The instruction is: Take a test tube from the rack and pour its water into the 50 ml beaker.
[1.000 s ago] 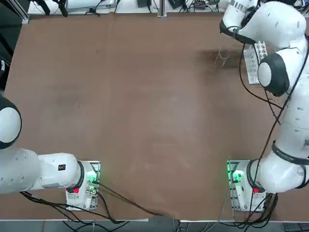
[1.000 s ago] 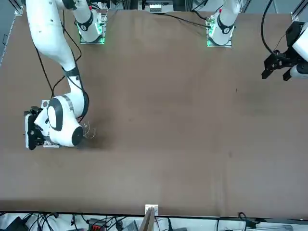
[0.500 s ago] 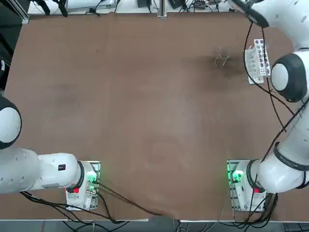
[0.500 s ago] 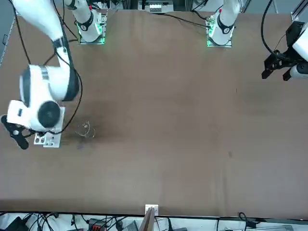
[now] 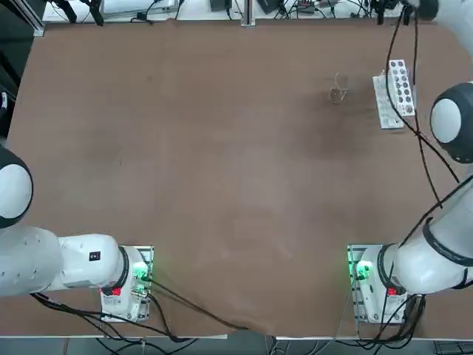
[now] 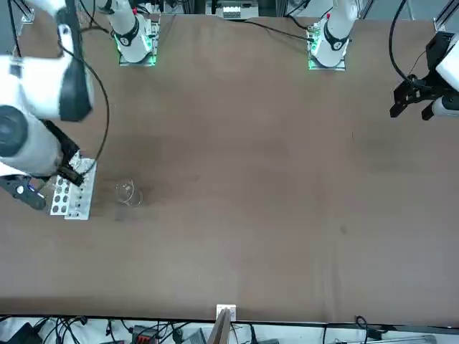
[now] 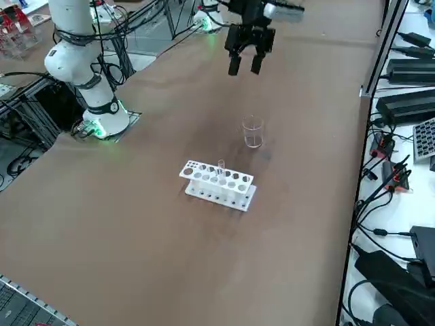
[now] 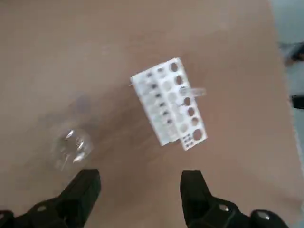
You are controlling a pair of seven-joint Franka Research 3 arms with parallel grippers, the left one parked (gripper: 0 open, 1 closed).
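Observation:
The white rack (image 7: 217, 185) lies on the brown table at the robot's far right, also seen in the top view (image 5: 393, 92), front view (image 6: 68, 195) and wrist view (image 8: 168, 102). One clear test tube (image 7: 221, 168) stands upright in it and shows in the wrist view too (image 8: 194, 91). The small glass beaker (image 7: 252, 132) stands apart from the rack, toward the table's middle (image 5: 338, 92) (image 6: 128, 192) (image 8: 71, 146). My right gripper (image 7: 245, 64) hangs high above the table, well clear of rack and beaker, open and empty (image 8: 137, 187) (image 6: 44, 180).
Black boxes and cables (image 7: 408, 68) line the floor past the table's far edge. The right arm's base (image 5: 373, 285) with its green light sits at the near edge.
The right arm has lifted up and back from low over the rack. The rack, covered a second ago, now shows whole. Its fingers stayed open.

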